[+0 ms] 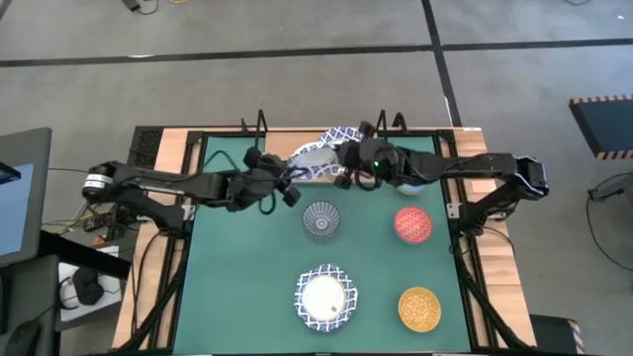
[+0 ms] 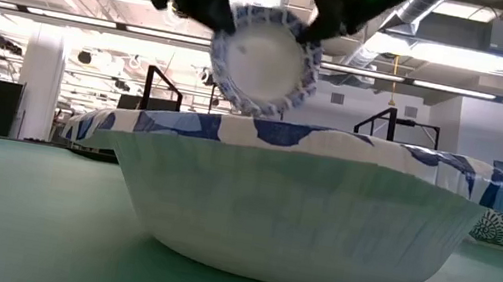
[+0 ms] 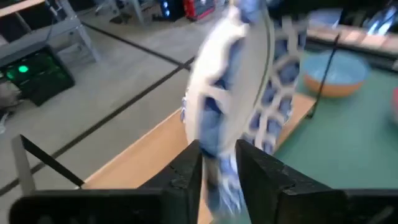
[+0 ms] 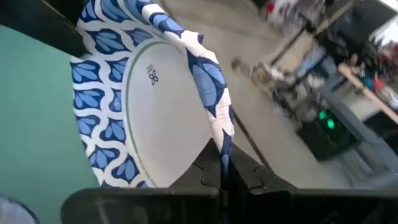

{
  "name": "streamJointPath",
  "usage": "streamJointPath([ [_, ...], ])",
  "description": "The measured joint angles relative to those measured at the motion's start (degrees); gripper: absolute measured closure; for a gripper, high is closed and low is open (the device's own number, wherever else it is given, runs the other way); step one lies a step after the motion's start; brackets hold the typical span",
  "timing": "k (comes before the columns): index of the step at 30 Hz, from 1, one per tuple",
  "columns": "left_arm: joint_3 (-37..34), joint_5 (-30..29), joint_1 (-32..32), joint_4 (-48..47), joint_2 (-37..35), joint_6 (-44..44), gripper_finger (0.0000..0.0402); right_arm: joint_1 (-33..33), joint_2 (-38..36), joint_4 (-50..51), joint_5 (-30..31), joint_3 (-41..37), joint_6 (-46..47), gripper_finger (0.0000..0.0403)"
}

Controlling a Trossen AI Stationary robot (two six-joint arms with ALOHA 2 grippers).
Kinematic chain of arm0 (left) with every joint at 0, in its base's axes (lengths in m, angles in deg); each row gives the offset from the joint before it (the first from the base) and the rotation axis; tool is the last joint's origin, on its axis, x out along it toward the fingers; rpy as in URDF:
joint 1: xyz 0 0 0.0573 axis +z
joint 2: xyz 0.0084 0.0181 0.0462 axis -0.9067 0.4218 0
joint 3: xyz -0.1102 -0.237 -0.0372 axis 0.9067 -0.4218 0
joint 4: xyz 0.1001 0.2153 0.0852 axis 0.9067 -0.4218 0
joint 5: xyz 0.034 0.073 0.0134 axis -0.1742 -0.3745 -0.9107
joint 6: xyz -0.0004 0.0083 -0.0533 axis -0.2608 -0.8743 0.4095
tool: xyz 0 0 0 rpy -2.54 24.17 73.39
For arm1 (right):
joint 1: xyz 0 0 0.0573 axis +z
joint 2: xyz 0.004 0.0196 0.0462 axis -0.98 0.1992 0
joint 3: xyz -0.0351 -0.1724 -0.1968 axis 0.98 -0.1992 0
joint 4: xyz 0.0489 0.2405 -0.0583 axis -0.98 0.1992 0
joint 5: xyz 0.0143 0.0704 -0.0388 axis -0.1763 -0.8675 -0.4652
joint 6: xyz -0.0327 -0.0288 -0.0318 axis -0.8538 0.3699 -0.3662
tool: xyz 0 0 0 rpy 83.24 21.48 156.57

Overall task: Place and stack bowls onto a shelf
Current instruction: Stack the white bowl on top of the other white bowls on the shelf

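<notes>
While both arms meet over the shelf [image 1: 223, 148] at the table's far edge, the left gripper [image 3: 217, 163] has its fingers slightly spread around the rim of a tilted blue-and-white bowl [image 1: 321, 150], and the right gripper [image 4: 225, 169] pinches its opposite rim.

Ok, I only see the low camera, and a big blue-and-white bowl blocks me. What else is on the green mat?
Observer: From above, a red round bowl and a yellow-gold round bowl.
Operator: Who's holding the bowl up in the air?
Observer: The right hand is shut on the blue-and-white patterned round bowl's rim, with the left hand at its other edge.
Operator: Is it near the shelf?
Observer: Yes. The left wrist view shows it tilted on edge above the light wooden shelf board.
</notes>
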Motion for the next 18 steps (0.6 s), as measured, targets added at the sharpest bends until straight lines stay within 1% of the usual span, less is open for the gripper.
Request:
streamJointPath([
  [4, -0.02, 0.56, 1.65, -0.28, 1.58, -1.76, 0.0288, -6.07, -0.01, 11.39, -2.3, 2.65, 2.4, 0.0382],
  [7, -0.02, 0.73, 1.88, -0.26, 0.79, -2.08, 0.0274, -11.41, -0.01, 14.86, -6.65, 3.33, 3.75, 0.0382],
  [9, -0.02, 0.81, 1.82, -0.21, -0.52, -3.07, 0.0268, -15.11, -0.01, 14.9, -11.2, 3.42, 4.69, 0.0382],
  [13, -0.02, 1.58, 1.55, -0.02, -2.87, -3.29, 0.0264, -23.07, -0.01, 15.7, -23.05, 3.98, 7.27, 0.0382],
  [15, -0.02, 2.38, 1.55, -0.03, -3.29, -3.71, 0.0263, -26.89, -0.01, 16.94, -28.95, 4.71, 8.71, 0.0382],
  [18, -0.02, 4.17, 1.55, -0.1, -3.25, -5.14, 0.0263, -31.59, -0.03, 19.77, -36.07, 5.24, 10.84, 0.0382],
])
